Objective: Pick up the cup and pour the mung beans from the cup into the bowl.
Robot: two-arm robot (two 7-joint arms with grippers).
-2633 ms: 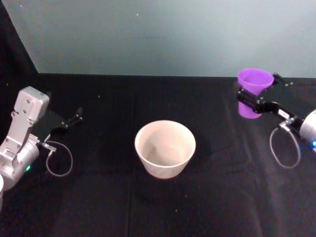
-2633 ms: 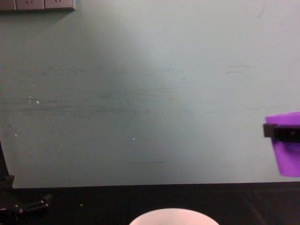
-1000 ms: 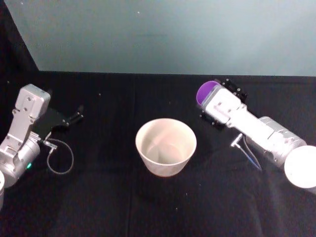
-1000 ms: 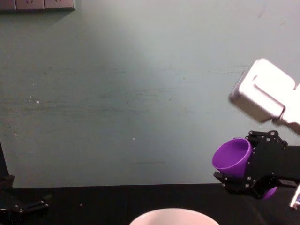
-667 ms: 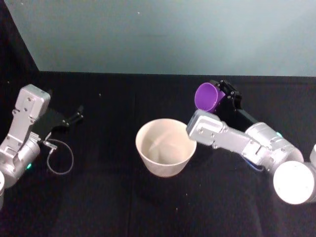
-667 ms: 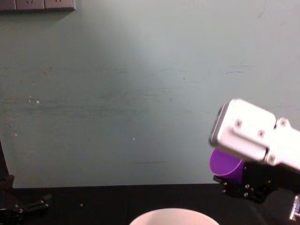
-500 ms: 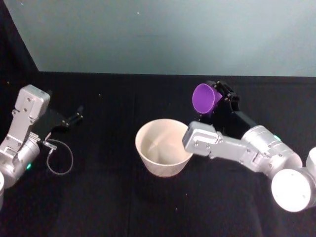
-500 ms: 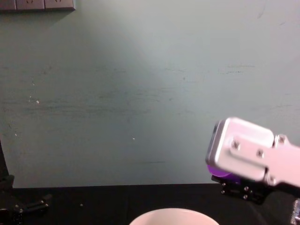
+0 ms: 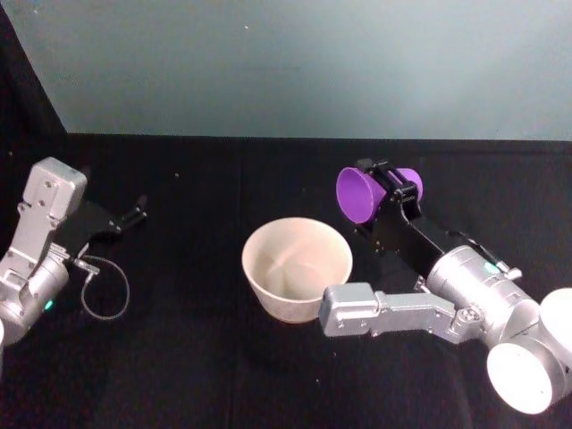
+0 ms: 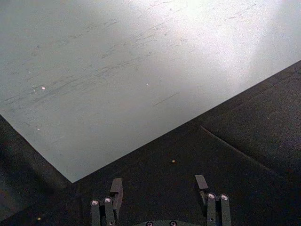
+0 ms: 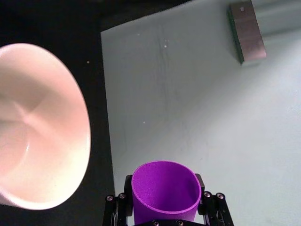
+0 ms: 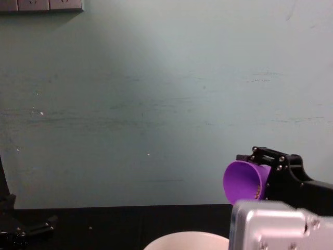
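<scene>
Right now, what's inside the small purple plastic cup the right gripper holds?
A few brownish mung beans lie low inside the tipped purple cup, near its rim. Its depths are hidden by its own wall and the right gripper shut on it.

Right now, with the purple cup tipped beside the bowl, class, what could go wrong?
The right end effector holds the purple cup tipped high, its mouth seemingly short of the rim of the bowl; mung beans may spill onto the black table. The right arm's silver link passes close by the bowl's wall and could knock it. The left end effector is parked left.
</scene>
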